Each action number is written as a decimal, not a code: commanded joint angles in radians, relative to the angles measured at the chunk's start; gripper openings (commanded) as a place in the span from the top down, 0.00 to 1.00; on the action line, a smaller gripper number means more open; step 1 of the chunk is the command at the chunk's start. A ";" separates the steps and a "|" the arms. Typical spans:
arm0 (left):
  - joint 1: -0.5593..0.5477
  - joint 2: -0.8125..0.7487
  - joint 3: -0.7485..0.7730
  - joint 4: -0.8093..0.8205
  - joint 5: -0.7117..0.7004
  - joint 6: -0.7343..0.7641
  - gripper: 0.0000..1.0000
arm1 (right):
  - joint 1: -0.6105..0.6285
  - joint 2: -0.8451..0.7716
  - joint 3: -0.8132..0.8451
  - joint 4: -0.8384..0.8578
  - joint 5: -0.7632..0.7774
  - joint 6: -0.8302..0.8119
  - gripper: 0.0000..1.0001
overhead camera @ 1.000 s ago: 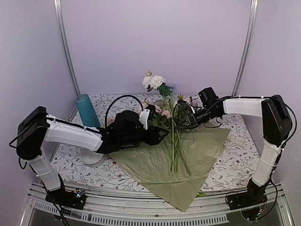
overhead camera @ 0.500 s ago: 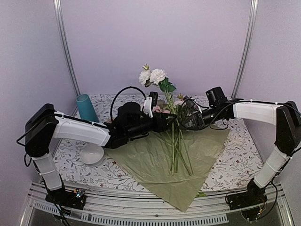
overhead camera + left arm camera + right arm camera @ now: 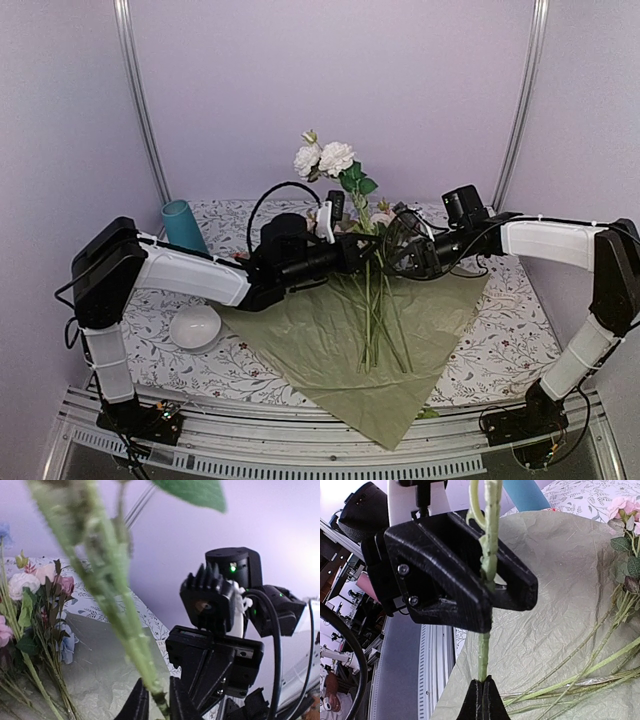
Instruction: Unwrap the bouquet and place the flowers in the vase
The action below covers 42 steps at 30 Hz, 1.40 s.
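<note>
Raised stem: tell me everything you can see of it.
The stem is a pale green, knobbly, plastic-looking stalk, standing nearly upright above the sheet. It carries two white blooms at its top, with dark green leaves below them. The right hand pinches it partway up; the left hand clamps it just above.

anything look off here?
One white-flowered stem stands upright in mid-air, pinched by both the left gripper and the right gripper at once. The other flowers lie loose on the green sheet; the vase stands apart, far left. Nothing spilled.
</note>
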 commanded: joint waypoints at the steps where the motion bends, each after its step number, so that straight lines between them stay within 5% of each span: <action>1: 0.020 0.019 0.023 0.060 0.040 -0.017 0.91 | -0.004 -0.032 -0.016 0.036 -0.018 -0.018 1.00; 4: 0.021 0.014 0.013 0.070 0.049 -0.019 1.00 | -0.005 -0.026 -0.020 0.041 -0.004 -0.026 0.99; 8: 0.023 -0.020 -0.019 0.070 0.051 -0.013 1.00 | -0.041 -0.052 -0.037 0.042 0.010 -0.058 0.67; 13: 0.032 -0.131 -0.075 0.006 0.072 0.008 1.00 | -0.155 -0.117 -0.096 0.073 -0.006 -0.139 0.48; 22: 0.127 -0.431 -0.049 -0.495 0.095 0.197 1.00 | -0.392 -0.122 -0.127 0.084 -0.044 -0.174 0.45; 28: 0.255 -0.584 0.049 -0.760 0.022 0.347 1.00 | -0.424 -0.102 -0.125 0.077 -0.049 -0.190 0.43; 37: 0.464 -0.550 0.378 -1.109 -0.157 0.524 1.00 | -0.423 -0.084 -0.113 0.048 -0.005 -0.226 0.40; 42: 0.563 -0.516 0.531 -1.132 -0.169 0.560 1.00 | -0.423 -0.085 -0.109 0.039 -0.004 -0.235 0.39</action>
